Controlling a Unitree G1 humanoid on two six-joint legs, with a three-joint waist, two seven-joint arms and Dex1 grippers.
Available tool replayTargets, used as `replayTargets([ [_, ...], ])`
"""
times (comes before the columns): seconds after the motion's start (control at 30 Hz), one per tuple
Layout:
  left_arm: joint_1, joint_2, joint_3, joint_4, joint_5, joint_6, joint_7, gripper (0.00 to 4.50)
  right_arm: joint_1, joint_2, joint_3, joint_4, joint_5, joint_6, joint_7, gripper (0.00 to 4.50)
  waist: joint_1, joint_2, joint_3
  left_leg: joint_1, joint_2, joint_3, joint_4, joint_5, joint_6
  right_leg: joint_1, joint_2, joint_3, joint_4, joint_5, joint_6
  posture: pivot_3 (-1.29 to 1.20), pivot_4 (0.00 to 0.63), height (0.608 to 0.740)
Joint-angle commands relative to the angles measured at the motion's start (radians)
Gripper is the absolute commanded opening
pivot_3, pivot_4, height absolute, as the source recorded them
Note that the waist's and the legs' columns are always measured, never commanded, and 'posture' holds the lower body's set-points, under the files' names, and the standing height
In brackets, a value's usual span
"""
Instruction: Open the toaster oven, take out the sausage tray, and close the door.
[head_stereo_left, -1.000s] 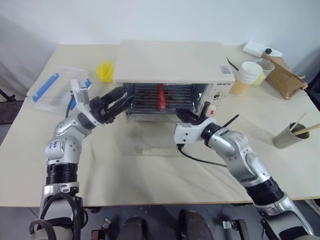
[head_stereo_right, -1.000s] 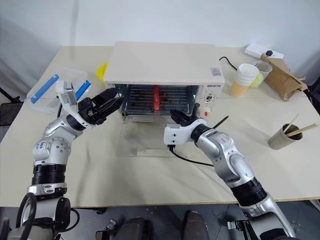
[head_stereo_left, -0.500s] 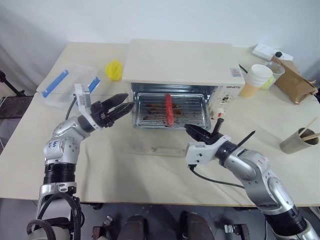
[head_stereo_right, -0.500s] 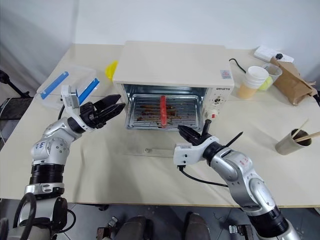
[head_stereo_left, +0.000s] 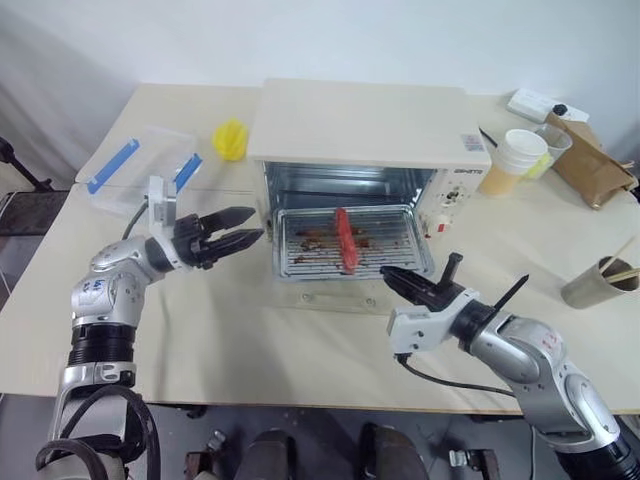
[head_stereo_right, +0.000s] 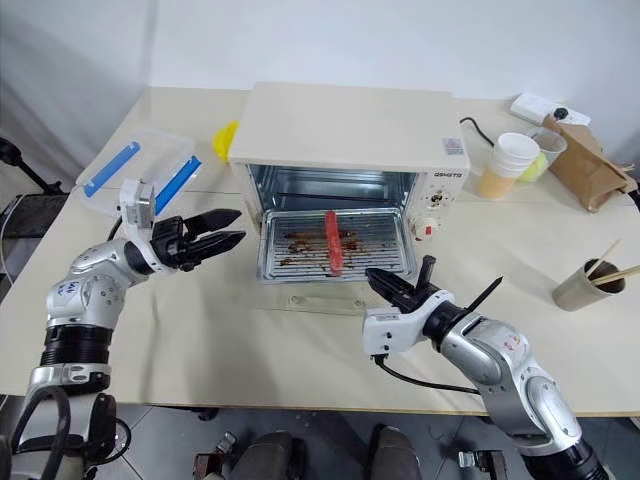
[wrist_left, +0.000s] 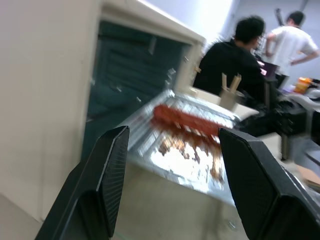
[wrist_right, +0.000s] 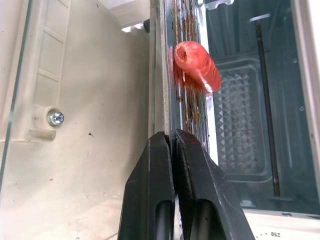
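Nearly all of the shallow silver sausage tray with its red sausage now juts from the cream-white toaster oven, over the lowered glass door. Right gripper is pinched tight on the tray's front rim; left gripper waits wide apart beside the oven. Best pull level and straight, then support the left edge. A second earlier the tray sat deep inside

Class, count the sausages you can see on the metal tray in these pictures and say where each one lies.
1. A single red sausage lies front to back near the middle of the tray, which sticks out of the open toaster oven above its lowered door. None seems hidden.
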Motion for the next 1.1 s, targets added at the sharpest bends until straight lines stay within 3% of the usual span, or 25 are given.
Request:
replayTargets([
  [0.03, 0.024, 0.071, 0.008, -0.028, -0.060, 0.178, -0.052, 3.00, 0.015, -0.019, -0.051, -0.058, 0.014, -0.062, -0.038, 0.03, -0.003, 0.000, 0.000, 0.000, 0.000, 0.000, 0.000, 0.000, 0.000, 0.000, 0.000, 0.000, 0.000, 0.000, 0.000, 0.00, 0.150, 0.740],
  [0.27, -0.015, 0.083, 0.027, -0.076, -0.124, 0.541, 0.145, 3.00, 0.016, -0.032, -0.068, -0.033, 0.012, -0.120, -0.047, 0.03, 0.002, 0.000, 0.000, 0.000, 0.000, -0.001, 0.002, 0.000, 0.000, 0.000, 0.000, 0.001, 0.001, 0.000, 0.000, 0.00, 0.150, 0.740],
  [0.47, -0.063, 0.016, 0.085, -0.137, -0.261, 0.836, 0.275, 3.00, -0.006, -0.029, -0.058, -0.016, 0.021, -0.142, -0.032, 0.03, 0.001, 0.000, 0.000, 0.000, 0.000, -0.003, 0.003, 0.000, 0.000, 0.000, 0.000, 0.001, 0.003, 0.000, 0.000, 0.00, 0.150, 0.740],
  [0.83, -0.073, -0.079, 0.109, -0.166, -0.333, 1.007, 0.422, 3.00, -0.059, -0.032, -0.035, 0.019, 0.052, -0.170, 0.009, 0.03, -0.016, 0.000, 0.000, 0.001, 0.000, -0.005, 0.003, 0.000, 0.000, 0.000, 0.000, 0.002, 0.005, 0.000, 0.000, 0.00, 0.150, 0.740],
  [1.1, -0.080, -0.101, 0.167, -0.148, -0.374, 1.102, 0.462, 1.02, -0.064, -0.033, -0.018, 0.025, 0.097, -0.184, 0.045, 0.00, -0.018, 0.000, 0.000, 0.001, 0.000, -0.008, 0.003, 0.000, 0.000, 0.000, 0.000, 0.003, 0.005, 0.000, 0.000, 0.00, 0.150, 0.740],
])
